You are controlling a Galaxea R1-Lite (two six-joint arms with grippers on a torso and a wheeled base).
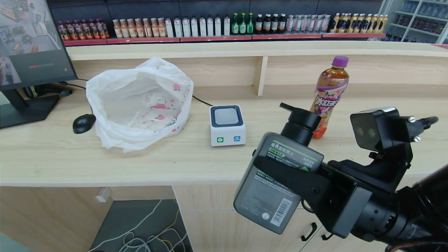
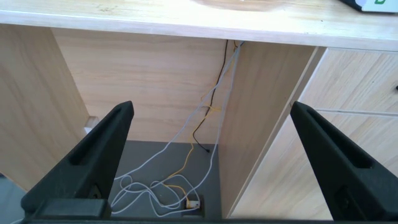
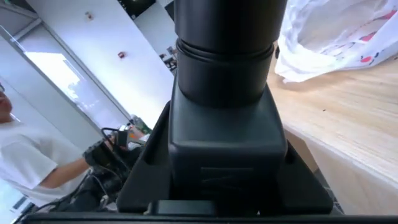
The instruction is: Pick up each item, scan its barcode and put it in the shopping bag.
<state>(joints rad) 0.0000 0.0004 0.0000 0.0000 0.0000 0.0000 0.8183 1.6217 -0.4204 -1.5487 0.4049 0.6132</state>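
My right gripper (image 1: pixel 284 174) is shut on a dark grey pump bottle (image 1: pixel 266 199), held tilted in the air in front of the counter's near edge, right of the scanner. Its barcode label faces up toward the head view. In the right wrist view the pump bottle (image 3: pixel 224 93) sits close up, with the white shopping bag (image 3: pixel 348 31) beyond it. The shopping bag (image 1: pixel 140 101) stands open on the counter's left part. Beside it to the right is the white scanner (image 1: pixel 227 125). A drink bottle (image 1: pixel 329 94) with a purple cap stands upright at the right. My left gripper (image 2: pixel 211 162) is open in front of the counter.
A monitor (image 1: pixel 31 45) and a black mouse (image 1: pixel 84 123) occupy the counter's (image 1: pixel 52 157) far left. A raised wooden ledge (image 1: pixel 245 49) runs along the back. Loose cables (image 2: pixel 174 180) lie on the floor under the counter, between wooden cabinet panels.
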